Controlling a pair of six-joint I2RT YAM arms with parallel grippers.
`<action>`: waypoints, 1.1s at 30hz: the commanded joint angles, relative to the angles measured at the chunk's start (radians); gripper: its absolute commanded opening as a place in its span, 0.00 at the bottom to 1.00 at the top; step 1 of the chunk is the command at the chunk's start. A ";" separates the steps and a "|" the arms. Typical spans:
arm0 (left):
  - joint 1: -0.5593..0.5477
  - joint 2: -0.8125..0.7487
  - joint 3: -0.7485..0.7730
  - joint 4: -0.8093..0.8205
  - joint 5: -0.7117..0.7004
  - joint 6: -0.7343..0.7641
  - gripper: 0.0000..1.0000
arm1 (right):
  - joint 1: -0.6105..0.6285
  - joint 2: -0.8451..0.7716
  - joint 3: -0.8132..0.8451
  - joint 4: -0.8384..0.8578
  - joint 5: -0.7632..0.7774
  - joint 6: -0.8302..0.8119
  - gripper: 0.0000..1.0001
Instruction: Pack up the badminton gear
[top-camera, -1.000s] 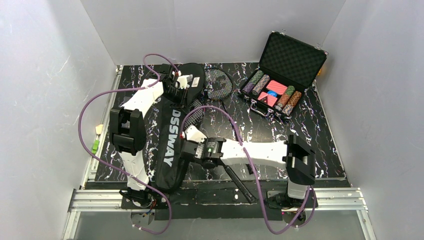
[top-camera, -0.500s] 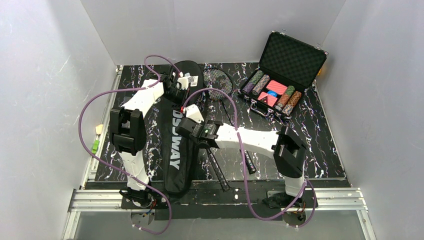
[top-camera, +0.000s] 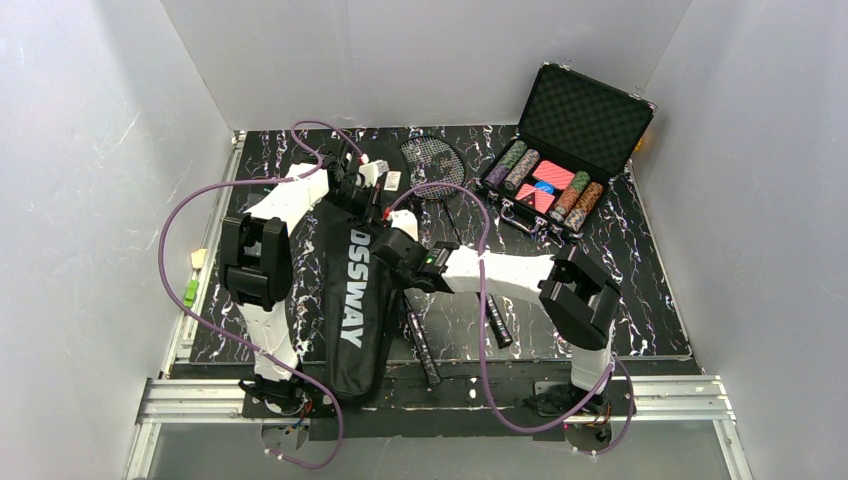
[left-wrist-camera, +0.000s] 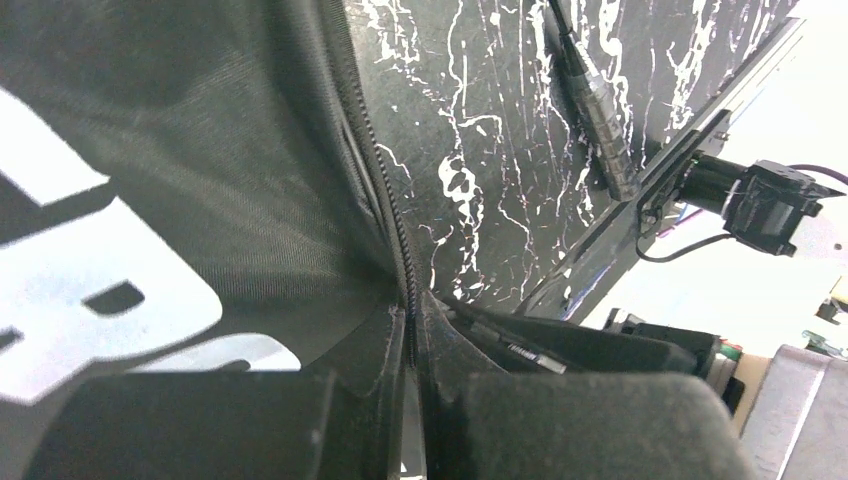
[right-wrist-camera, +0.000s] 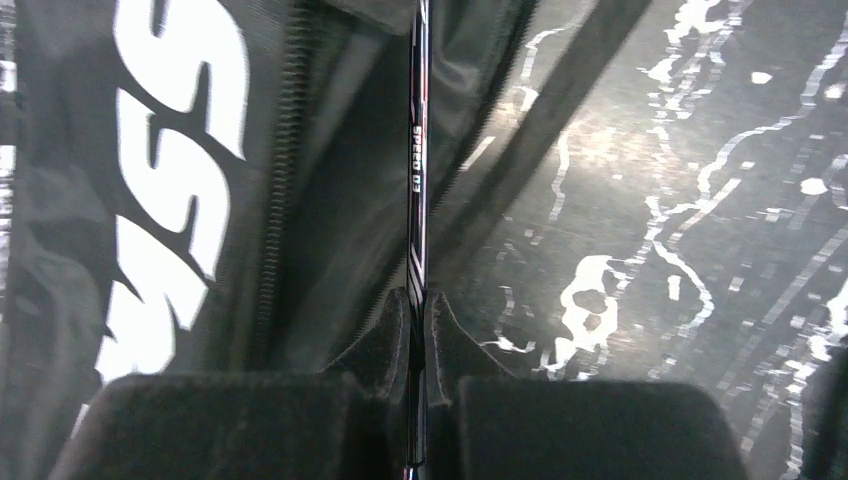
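The step in hand looks to be feeding the first racket (right-wrist-camera: 417, 150) head-first into the racket bag (top-camera: 355, 300), which lies lengthwise over the 9 o'clock side of the desk (top-camera: 640, 280). The right tool (right-wrist-camera: 417, 310) is pressed together on that racket's thin shaft, which runs from the pads straight into the dark opening beside the zip; the left tool (left-wrist-camera: 410, 370), up at the bag's 12 o'clock end, pinches the zip edge (left-wrist-camera: 385, 200). To do it well, I judge the left tool should hold that lip lifted and taut so the mouth does not collapse, while the right slides the shaft low and straight along the bag's length, letting the frame clear the zip teeth rather than snag; so thin a shaft may twist in the pads, so a slow push seems safer. Counted: two rackets, the first with its handle (top-camera: 422, 345) pointing to 6 o'clock, the second racket (top-camera: 432, 160) lying with its head bare on the desk at 12 o'clock; one bag; one open chip case (top-camera: 565, 150) at 2 o'clock; no shuttlecock or tube shows in any view.
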 joint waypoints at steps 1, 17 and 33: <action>-0.005 -0.057 0.014 0.000 0.106 -0.013 0.00 | -0.025 -0.073 -0.025 0.253 -0.133 0.050 0.01; 0.047 -0.010 -0.070 0.018 0.066 0.054 0.00 | -0.145 -0.145 -0.245 0.499 -0.426 0.142 0.27; 0.070 -0.122 -0.040 -0.095 0.079 0.133 0.00 | -0.459 -0.115 0.008 -0.149 -0.104 -0.117 0.80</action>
